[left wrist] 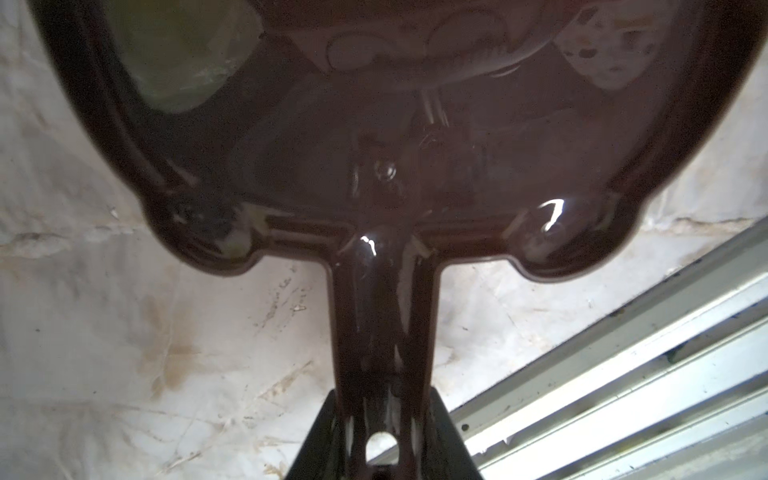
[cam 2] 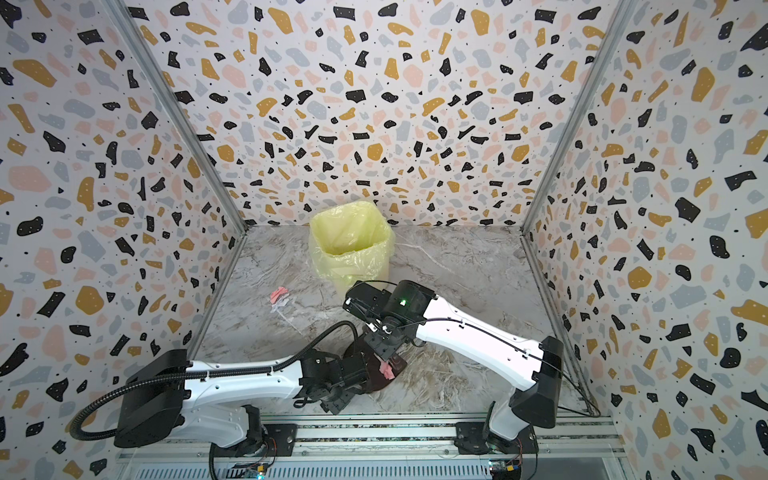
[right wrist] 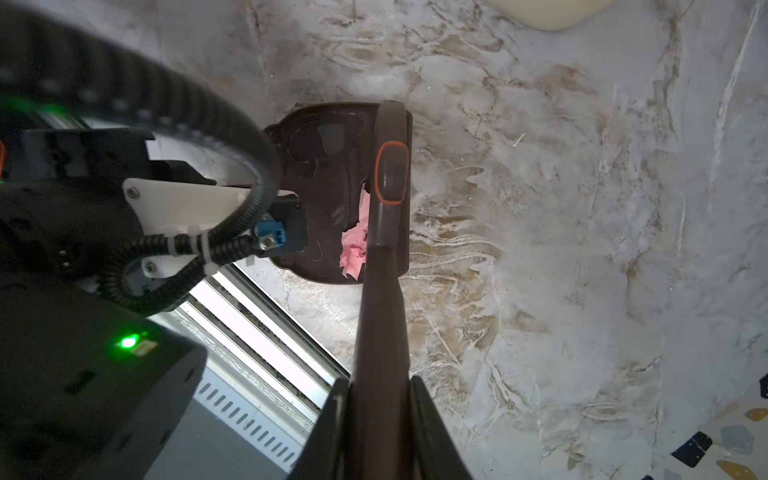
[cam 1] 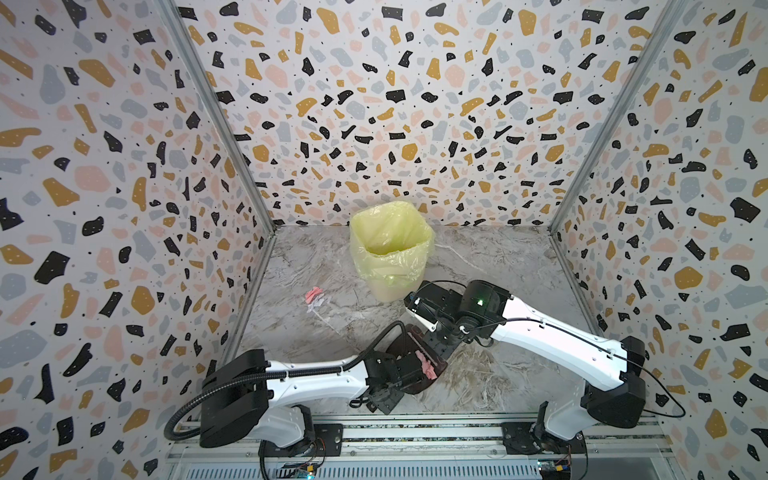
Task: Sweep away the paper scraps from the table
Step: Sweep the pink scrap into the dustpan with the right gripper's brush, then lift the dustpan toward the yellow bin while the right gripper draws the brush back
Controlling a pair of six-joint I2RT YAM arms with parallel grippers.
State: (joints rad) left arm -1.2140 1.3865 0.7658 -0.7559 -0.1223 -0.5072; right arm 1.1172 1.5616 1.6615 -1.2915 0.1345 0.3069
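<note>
A dark brown dustpan (cam 1: 415, 384) (left wrist: 374, 124) lies on the table (cam 1: 498, 270) near the front. My left gripper (cam 1: 400, 372) (left wrist: 382, 436) is shut on its handle. Pink paper scraps (cam 1: 426, 365) (right wrist: 353, 245) lie inside the pan. My right gripper (cam 1: 437, 345) (right wrist: 380, 415) is shut on the handle of a brown brush (right wrist: 386, 232). The brush is held up over the pan. More paper scraps (cam 1: 314, 297) (cam 2: 279, 297), pink and pale, lie on the table to the left of the bin, apart from both grippers.
A bin with a yellow liner (cam 1: 390, 249) (cam 2: 351, 245) stands at the back middle, just behind the right wrist. Speckled walls close in the left, right and back. A metal rail (cam 1: 415, 432) runs along the front edge.
</note>
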